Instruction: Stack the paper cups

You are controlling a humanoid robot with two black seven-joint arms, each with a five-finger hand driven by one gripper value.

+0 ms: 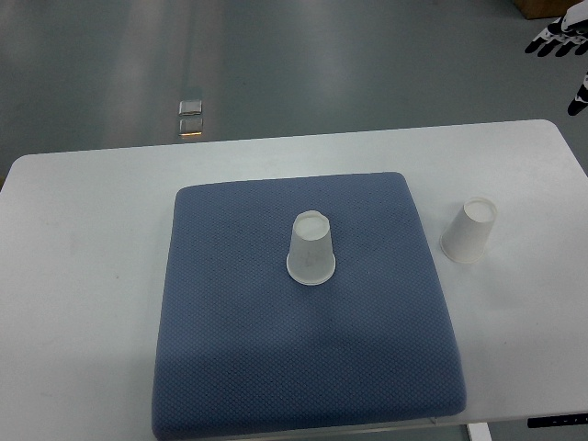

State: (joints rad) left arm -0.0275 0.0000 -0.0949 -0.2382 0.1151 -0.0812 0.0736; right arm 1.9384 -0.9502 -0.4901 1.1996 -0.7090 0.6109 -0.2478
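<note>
A white paper cup (311, 247) stands upside down near the middle of the blue mat (239, 349). A second white paper cup (470, 231) stands upside down on the white table (83, 276), just right of the mat. My right hand (562, 50) shows only as black-and-white fingertips (551, 39) at the top right corner, beyond the table's far edge and well away from both cups. Its fingers are spread and hold nothing. The left arm is out of view.
The blue mat covers the table's centre down to its front edge. Beyond the table's far edge lies grey floor with a small metal floor plate (191, 118). A brown box corner (542, 7) sits at the top right.
</note>
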